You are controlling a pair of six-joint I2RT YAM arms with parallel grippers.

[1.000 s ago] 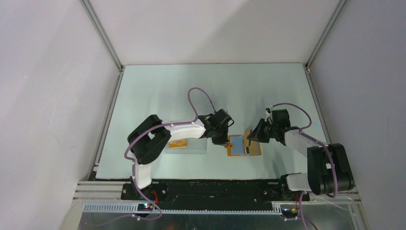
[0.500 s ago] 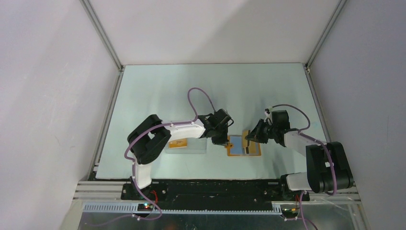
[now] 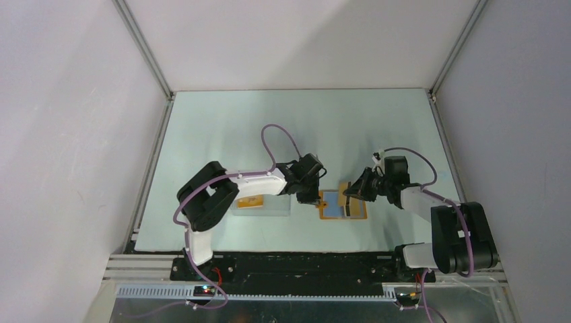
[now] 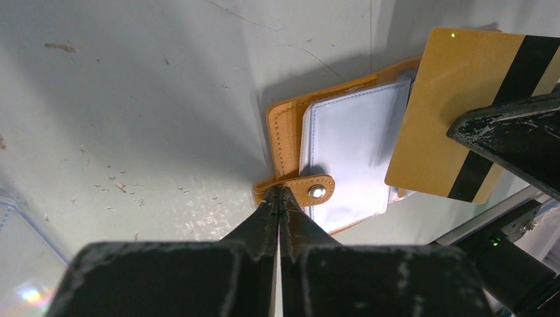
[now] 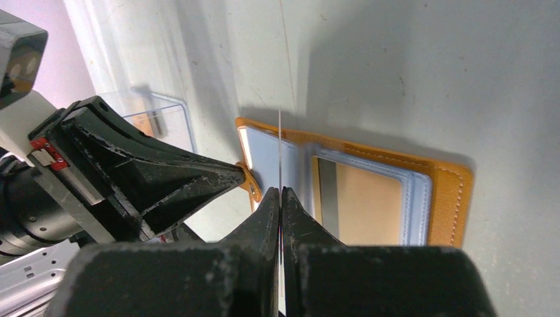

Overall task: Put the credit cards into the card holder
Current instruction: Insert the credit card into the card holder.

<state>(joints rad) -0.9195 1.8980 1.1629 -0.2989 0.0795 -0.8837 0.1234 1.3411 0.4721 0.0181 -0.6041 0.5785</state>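
Left gripper (image 4: pixel 280 193): jaws pressed together, tips touching the end of the small snap tab (image 4: pixel 315 191). I cannot tell whether it nips the tab or only presses on it.

Right gripper (image 5: pixel 281 191): closed tight on a thin golden-orange rectangular card with a dark stripe (image 4: pixel 439 112). From its own camera the card shows edge-on, as a fine line standing up between the fingers.

Held card: tilted in the air over the right half of the holder, stripe side facing the left wrist camera, not in a pocket.

Card holder: the squarish orange-tan folding wallet with blue-grey plastic pockets (image 4: pixel 285 129) lies open on the pale green table (image 3: pixel 269 128), between the two grippers, towards the near edge.

Pocketed card: a second golden card with a dark stripe (image 5: pixel 362 201) sits inside a clear pocket on the holder's right side.

Clear plastic rectangular box (image 3: pixel 266 207): on the table just left of the holder, partly under the left arm, with another golden card (image 3: pixel 250 201) lying in it.
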